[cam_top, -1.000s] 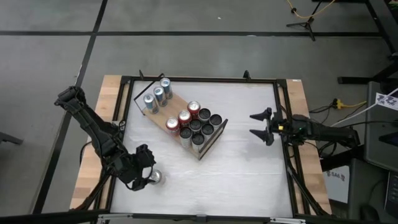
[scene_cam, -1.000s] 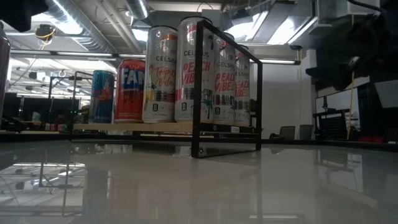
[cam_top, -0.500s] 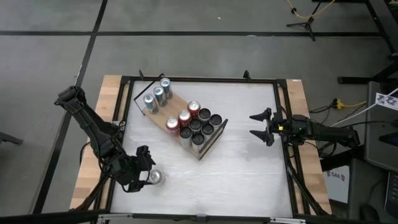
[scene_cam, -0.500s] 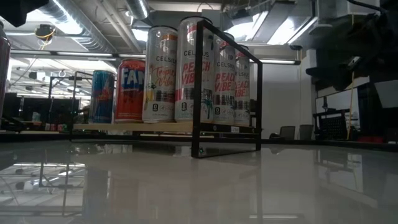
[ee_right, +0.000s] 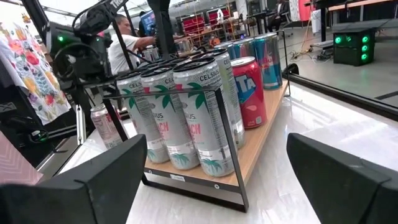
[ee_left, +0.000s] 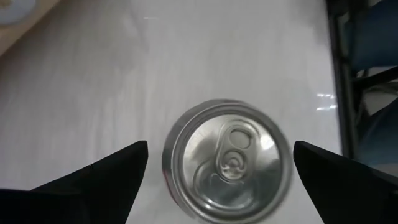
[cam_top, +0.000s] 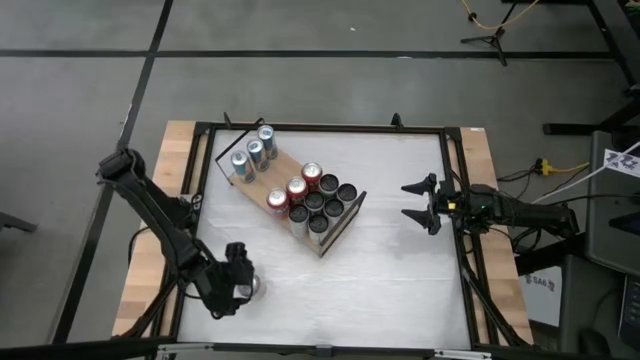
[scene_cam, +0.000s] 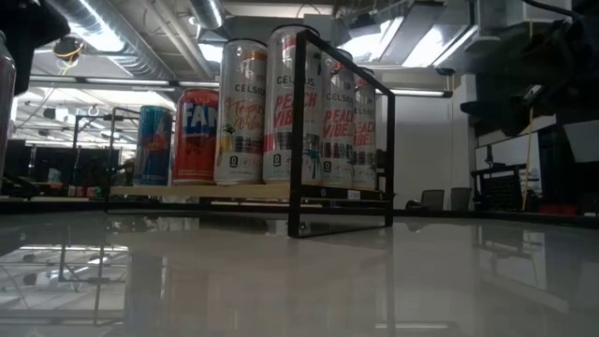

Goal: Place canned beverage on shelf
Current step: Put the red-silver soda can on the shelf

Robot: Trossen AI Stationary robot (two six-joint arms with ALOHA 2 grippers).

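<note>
A silver-topped can [ee_left: 227, 163] stands upright on the white table near its front left corner. It also shows in the high view [cam_top: 254, 285] and behind the shelf in the right wrist view [ee_right: 106, 126]. My left gripper [ee_left: 219, 146] hangs open just above the can, pointing steeply down, one finger on either side and apart from it. The shelf [cam_top: 283, 172], a light-wood board on a black wire frame, lies slantwise at mid-table with several cans upright on it. My right gripper [cam_top: 410, 201] waits open at the table's right edge, pointing level at the shelf.
Tall white cans [ee_right: 199, 112] fill the shelf's end nearest my right gripper, with red cans [cam_top: 297, 188] and blue ones [cam_top: 252, 152] farther along. A black frame [cam_top: 455, 180] borders the table. White tabletop lies bare between the can and the shelf. A person [ee_right: 124, 37] shows in the room beyond.
My left gripper has come down over the can, shifting a little toward the table's near edge and rolling slightly at the wrist. It has stayed open. The can has kept its place.
</note>
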